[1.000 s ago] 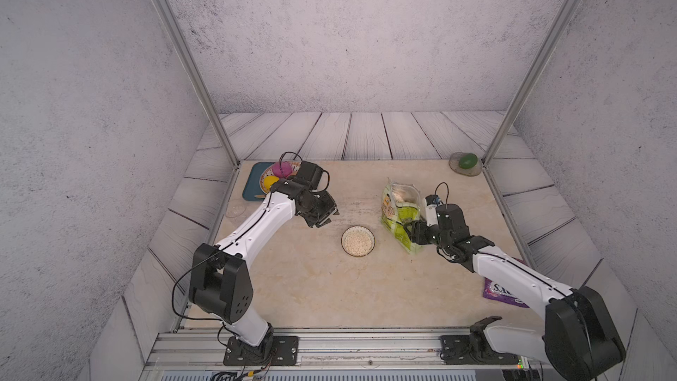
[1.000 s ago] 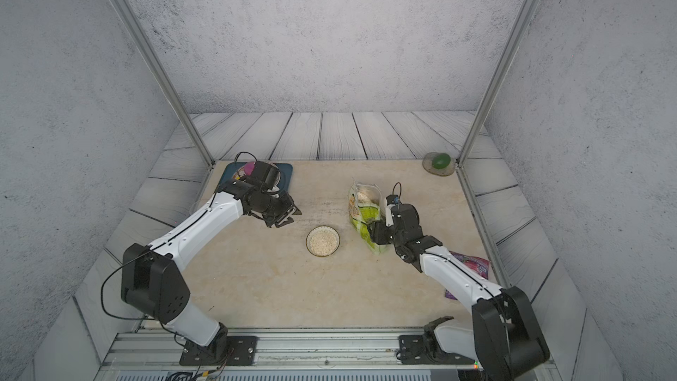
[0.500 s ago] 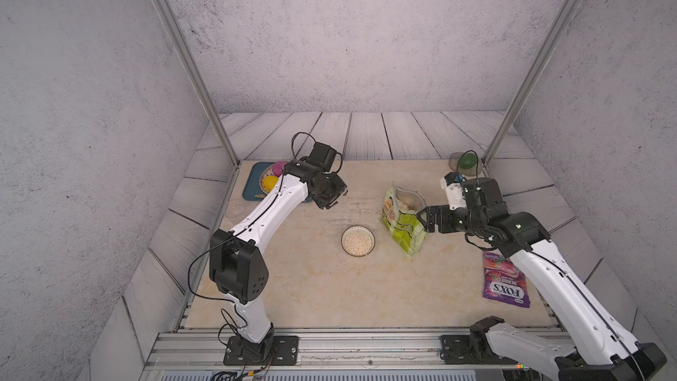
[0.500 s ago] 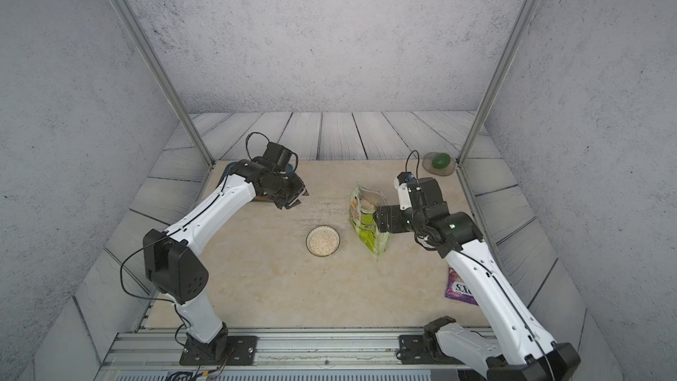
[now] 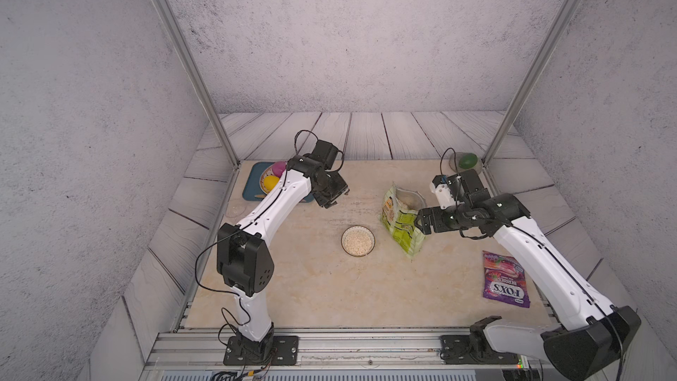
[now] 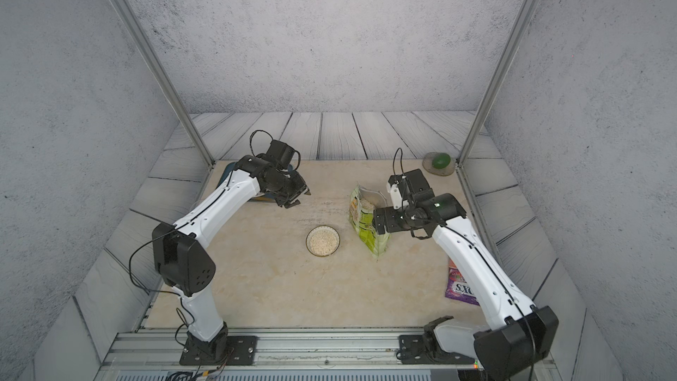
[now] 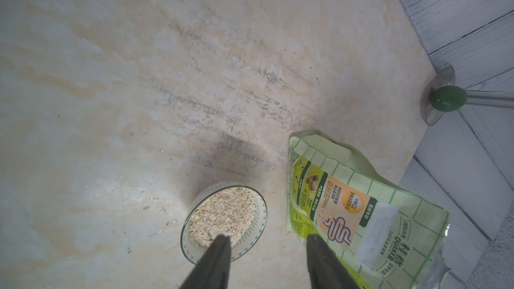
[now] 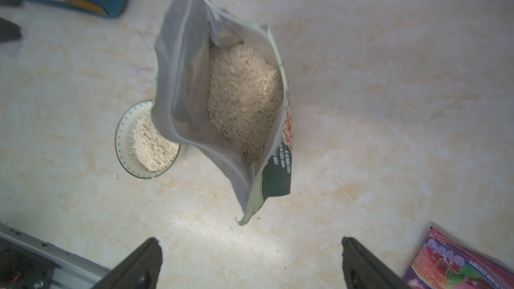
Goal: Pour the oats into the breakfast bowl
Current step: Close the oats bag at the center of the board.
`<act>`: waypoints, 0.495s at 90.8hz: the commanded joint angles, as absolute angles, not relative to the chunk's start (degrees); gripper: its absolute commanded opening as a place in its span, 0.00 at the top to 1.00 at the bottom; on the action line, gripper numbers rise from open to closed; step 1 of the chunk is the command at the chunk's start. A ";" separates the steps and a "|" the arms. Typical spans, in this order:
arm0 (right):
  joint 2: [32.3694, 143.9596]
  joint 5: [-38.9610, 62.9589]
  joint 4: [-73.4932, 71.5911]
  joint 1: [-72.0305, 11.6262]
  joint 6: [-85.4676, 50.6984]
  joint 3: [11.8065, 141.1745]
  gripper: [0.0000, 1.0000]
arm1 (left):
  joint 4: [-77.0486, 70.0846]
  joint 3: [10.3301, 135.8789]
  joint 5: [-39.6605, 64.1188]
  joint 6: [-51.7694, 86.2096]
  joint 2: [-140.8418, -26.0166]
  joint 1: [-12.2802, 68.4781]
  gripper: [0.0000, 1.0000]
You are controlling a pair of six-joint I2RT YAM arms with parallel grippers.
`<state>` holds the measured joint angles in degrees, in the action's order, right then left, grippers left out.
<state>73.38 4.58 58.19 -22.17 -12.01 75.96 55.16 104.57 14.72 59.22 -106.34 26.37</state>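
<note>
The breakfast bowl [image 5: 343,240] [image 6: 307,240] sits mid-table, filled with pale oats [image 5: 358,243] [image 7: 222,212]. Just right of it the lime-green pouch [image 5: 401,218] [image 6: 366,223] stands by itself, top open, with more oats [image 8: 244,98] inside. My right gripper [image 5: 421,222] [image 6: 379,221] [image 8: 249,241] hovers at the pouch's right side. Its jaws are wide open, with the pouch's open top ahead of them. My left gripper [image 5: 337,196] [image 6: 300,197] [image 7: 267,239] hangs open and empty above the table, back-left of the bowl.
A blue tray [image 5: 252,192] with a plate of purple and yellow fruit lies at the back left, partly behind my left arm. A purple FOX'S bag [image 5: 505,280] lies flat at the front right. A green avocado [image 5: 468,161] rests on a dish in the back right corner.
My right gripper let go of the pouch, opened wide and drew back and up. My left arm rose and swung toward the back, its jaws opening wider.
</note>
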 commanded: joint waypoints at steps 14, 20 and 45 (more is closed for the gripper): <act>79.82 0.89 57.62 -22.15 -5.51 79.72 0.01 | 61.01 109.42 16.64 55.49 -108.27 24.70 0.32; 82.17 -0.21 56.85 -22.20 -4.61 80.90 0.02 | 61.32 109.55 16.39 56.90 -108.35 24.74 0.32; 84.51 6.35 53.45 -22.11 -1.41 82.39 0.59 | 64.83 114.52 9.53 68.09 -109.33 28.47 0.33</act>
